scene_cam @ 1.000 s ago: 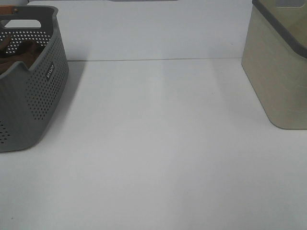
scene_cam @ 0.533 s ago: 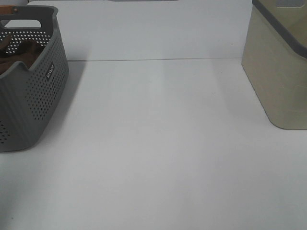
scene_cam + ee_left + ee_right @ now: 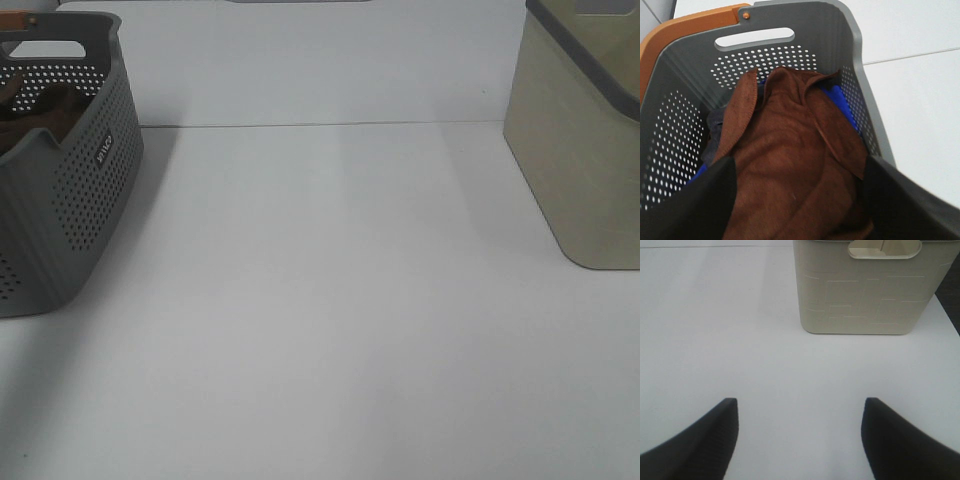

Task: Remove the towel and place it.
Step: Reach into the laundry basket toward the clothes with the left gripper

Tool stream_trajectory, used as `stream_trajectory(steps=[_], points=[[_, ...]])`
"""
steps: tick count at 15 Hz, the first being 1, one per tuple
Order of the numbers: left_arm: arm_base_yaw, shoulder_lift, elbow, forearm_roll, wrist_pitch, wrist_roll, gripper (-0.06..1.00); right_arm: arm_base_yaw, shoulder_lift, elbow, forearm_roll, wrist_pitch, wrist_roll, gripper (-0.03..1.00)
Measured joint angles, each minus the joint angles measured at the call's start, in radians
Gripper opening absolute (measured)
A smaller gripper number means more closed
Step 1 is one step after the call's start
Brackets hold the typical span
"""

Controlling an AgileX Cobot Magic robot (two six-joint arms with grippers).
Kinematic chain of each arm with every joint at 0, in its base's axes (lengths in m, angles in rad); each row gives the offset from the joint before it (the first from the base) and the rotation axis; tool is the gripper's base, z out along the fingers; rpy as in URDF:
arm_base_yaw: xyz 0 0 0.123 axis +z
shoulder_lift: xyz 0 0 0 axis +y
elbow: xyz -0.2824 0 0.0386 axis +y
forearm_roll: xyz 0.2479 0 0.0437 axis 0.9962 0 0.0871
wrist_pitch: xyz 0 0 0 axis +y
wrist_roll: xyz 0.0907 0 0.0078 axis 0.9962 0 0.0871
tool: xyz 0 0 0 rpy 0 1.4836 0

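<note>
The towel, dark brown terry cloth, lies crumpled inside the grey perforated basket. From the high camera only a brown corner of the towel shows over the rim of the grey basket at the far left. My left gripper hovers open just above the towel, one finger on each side of the heap, holding nothing. My right gripper stands open over bare white table, short of the beige bin. Neither gripper appears in the high view.
A blue fabric item lies under the towel in the basket. An orange handle is attached to the basket's rim. A beige bin with a grey rim stands at the far right, seen close as the beige bin. White table lies between.
</note>
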Motion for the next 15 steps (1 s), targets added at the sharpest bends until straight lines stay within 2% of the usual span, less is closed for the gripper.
stream_trajectory(steps=[5,10,15], points=[[0.000,0.369,-0.417,0.230,0.156,-0.161,0.68,0.000,0.000,0.000,0.000,0.000,0.000,0.67],[0.000,0.636,-0.724,0.282,0.309,-0.186,0.68,0.000,0.000,0.000,0.000,0.000,0.000,0.67],[0.000,0.798,-0.880,0.321,0.351,-0.201,0.67,0.000,0.000,0.000,0.000,0.000,0.000,0.67]])
